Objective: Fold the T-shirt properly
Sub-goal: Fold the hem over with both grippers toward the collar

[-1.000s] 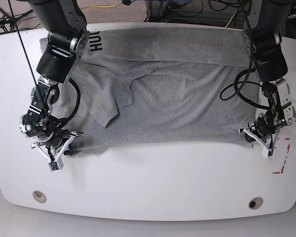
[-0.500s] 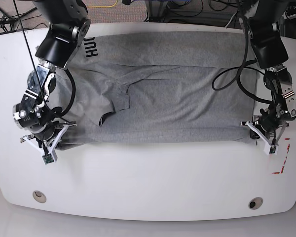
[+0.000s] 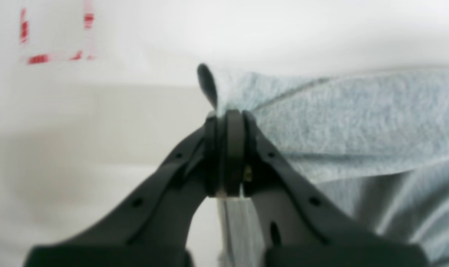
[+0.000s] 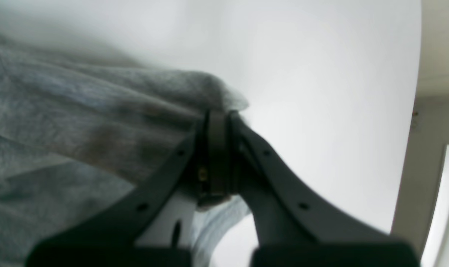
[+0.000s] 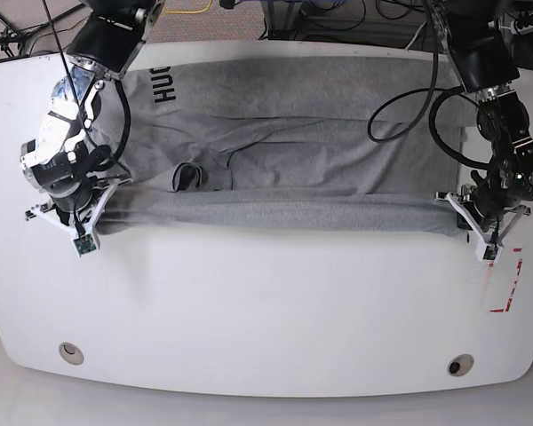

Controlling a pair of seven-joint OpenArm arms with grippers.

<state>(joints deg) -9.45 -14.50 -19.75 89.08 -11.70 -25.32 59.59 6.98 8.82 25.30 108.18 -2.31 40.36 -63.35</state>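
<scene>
1. The white, rounded worktop (image 5: pixel 266 311) is bare along its near edge, apart from two round holes and a red corner marking (image 5: pixel 506 288) at the base view's right. This leaves room for the cloth to be laid down.
2. The left gripper (image 5: pixel 469 224), black with black fingers, has its jaws pressed together on one near corner of the light heather-grey, soft cotton T-shirt (image 5: pixel 293 151).
3. The right gripper (image 5: pixel 82 224), of the same build, is clamped on the opposite near corner of the garment.
4. Judgement: both corners are held at once so that the near edge stays taut and straight between the grippers. A lengthwise fold carried this way should form evenly.
5. The T-shirt lies spread across the far half of the worktop, with a rumpled sleeve near its middle.
6. Black block capitals (image 5: pixel 163 85) at the far left read "HU"; the remaining letters cannot be read.
</scene>
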